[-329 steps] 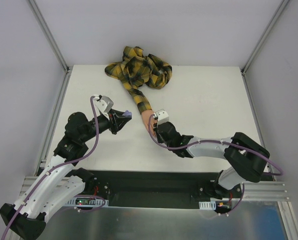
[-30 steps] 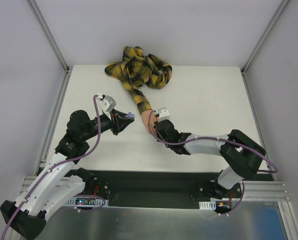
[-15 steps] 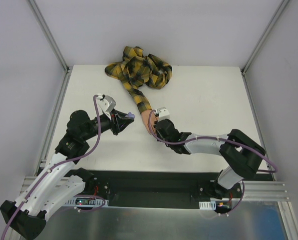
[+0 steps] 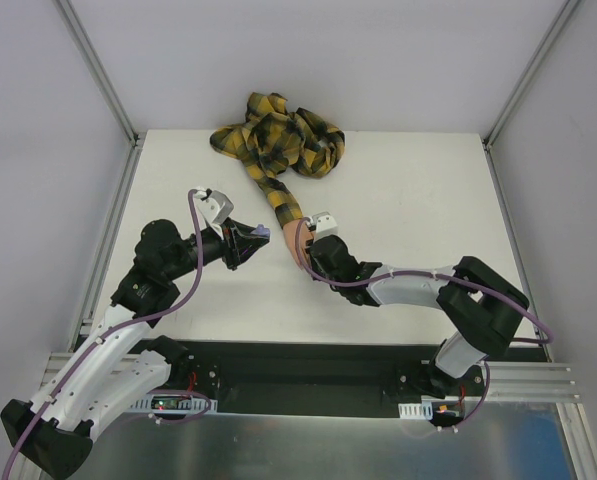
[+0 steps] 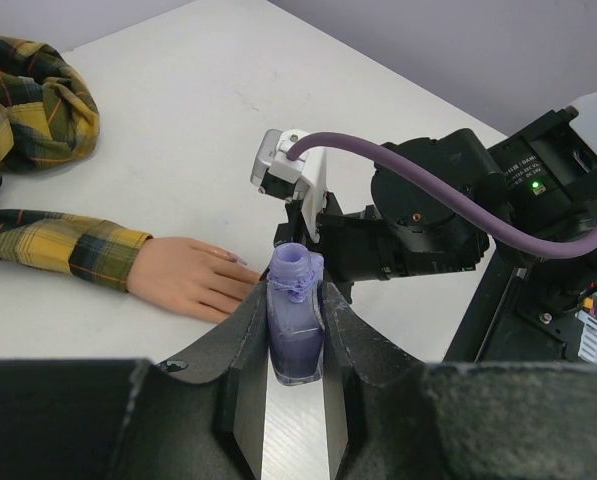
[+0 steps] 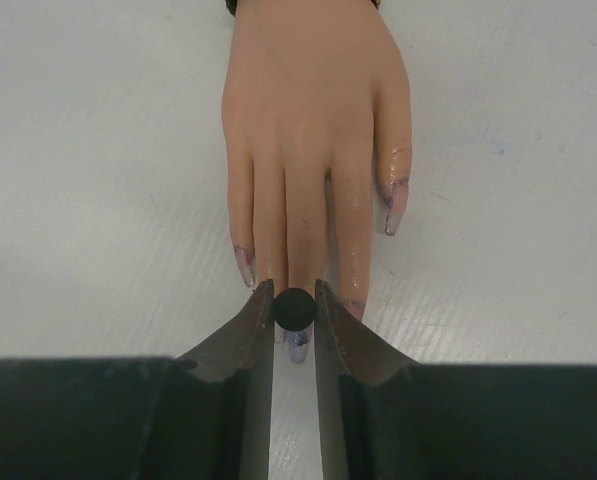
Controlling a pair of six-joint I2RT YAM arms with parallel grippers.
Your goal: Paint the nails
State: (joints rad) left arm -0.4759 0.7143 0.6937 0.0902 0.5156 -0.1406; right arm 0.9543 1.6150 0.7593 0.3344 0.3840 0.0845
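While the nails (image 6: 394, 210) tip the peach hand (image 6: 313, 120) just ahead of the right gripper (image 6: 294, 300) | its jaws pinch a black round cap (image 6: 294, 309) over the middle fingertip | left gripper (image 5: 294, 315) clamps the purple bottle (image 5: 296, 350)

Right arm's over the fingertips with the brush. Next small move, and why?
Likely a short brush stroke along the fingernail just under the cap. The right gripper is shut on the black brush cap directly over that fingertip, and the nail looks only patchily purple. The left gripper holds the open bottle nearby if a re-dip is needed.
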